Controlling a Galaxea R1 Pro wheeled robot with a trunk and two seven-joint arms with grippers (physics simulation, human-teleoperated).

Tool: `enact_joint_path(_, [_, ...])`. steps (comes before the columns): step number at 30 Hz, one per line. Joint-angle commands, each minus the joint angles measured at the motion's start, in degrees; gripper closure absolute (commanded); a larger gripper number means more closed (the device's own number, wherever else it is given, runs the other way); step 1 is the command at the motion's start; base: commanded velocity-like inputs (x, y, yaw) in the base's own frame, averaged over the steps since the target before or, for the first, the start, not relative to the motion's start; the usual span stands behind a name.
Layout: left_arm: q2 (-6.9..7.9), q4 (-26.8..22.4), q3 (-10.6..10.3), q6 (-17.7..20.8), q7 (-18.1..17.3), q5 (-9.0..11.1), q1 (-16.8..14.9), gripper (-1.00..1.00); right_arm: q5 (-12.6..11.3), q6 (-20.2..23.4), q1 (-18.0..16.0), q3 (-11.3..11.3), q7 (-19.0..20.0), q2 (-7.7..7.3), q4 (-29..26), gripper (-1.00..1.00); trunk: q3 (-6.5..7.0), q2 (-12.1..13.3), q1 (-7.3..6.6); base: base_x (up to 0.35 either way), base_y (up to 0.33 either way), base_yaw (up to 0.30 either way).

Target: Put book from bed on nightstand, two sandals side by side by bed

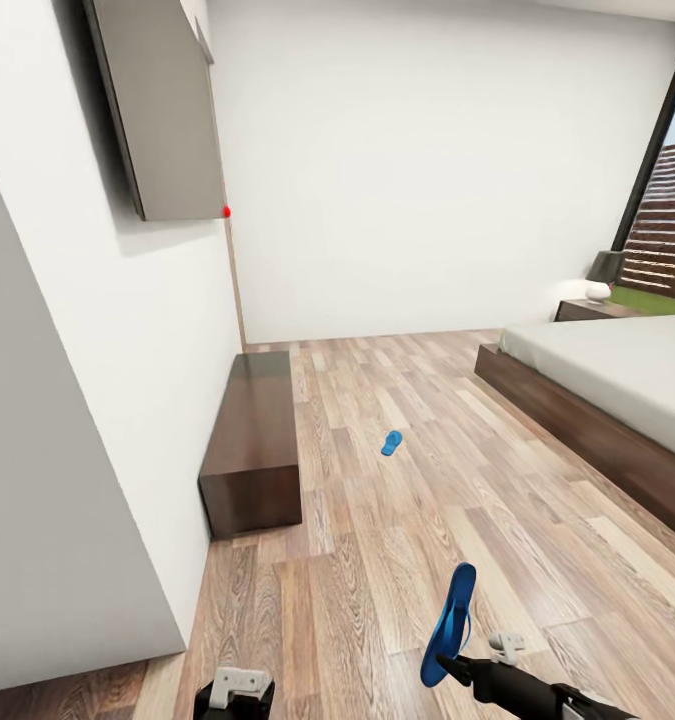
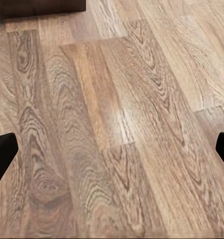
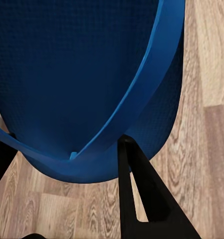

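Observation:
My right gripper (image 1: 455, 664) is shut on one blue sandal (image 1: 450, 622), held upright above the wood floor at the bottom of the head view. Up close, that sandal (image 3: 87, 84) has a black finger (image 3: 142, 199) pressed against its strap end. The other sandal (image 1: 391, 442) lies flat on the floor, midway between the long cabinet and the bed (image 1: 617, 390). A nightstand (image 1: 589, 310) with a lamp stands beyond the bed near the window. My left gripper (image 2: 112, 149) hangs open over bare floor planks. The book is out of view.
A long low dark cabinet (image 1: 252, 440) stands against the left wall under a grey wall-mounted panel (image 1: 162, 100). A white wall corner (image 1: 67, 480) juts in at near left. Open plank floor (image 1: 427, 500) runs between cabinet and bed.

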Motion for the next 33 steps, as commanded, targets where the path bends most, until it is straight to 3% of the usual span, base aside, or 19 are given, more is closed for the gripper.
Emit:
enact_joint_path(1, [-0.01, 0.25, -0.01, -0.15, -0.18, 0.35, -0.03, -1.00, -0.35, -0.40, -0.08, 0.47, 0.23, 0.05, 0.19, 1.00, -0.04, -0.03, -0.01, 0.000, 0.000, 0.000])
enact_joint_path(6, [-0.05, 0.99, -0.01, -0.16, -0.18, 0.35, -0.03, -1.00, -0.34, -0.37, -0.06, 0.48, 0.21, 0.09, 0.16, 1.00, 0.00, -0.03, -0.01, 0.000, 0.000, -0.060])
enact_joint_path(33, [-0.23, 1.12, -0.16, -0.16, -0.18, 0.35, -0.03, -1.00, -0.35, -0.42, -0.05, 0.47, 0.21, 0.21, 0.15, 1.00, 0.01, -0.03, -0.01, 0.000, 0.000, -0.220])
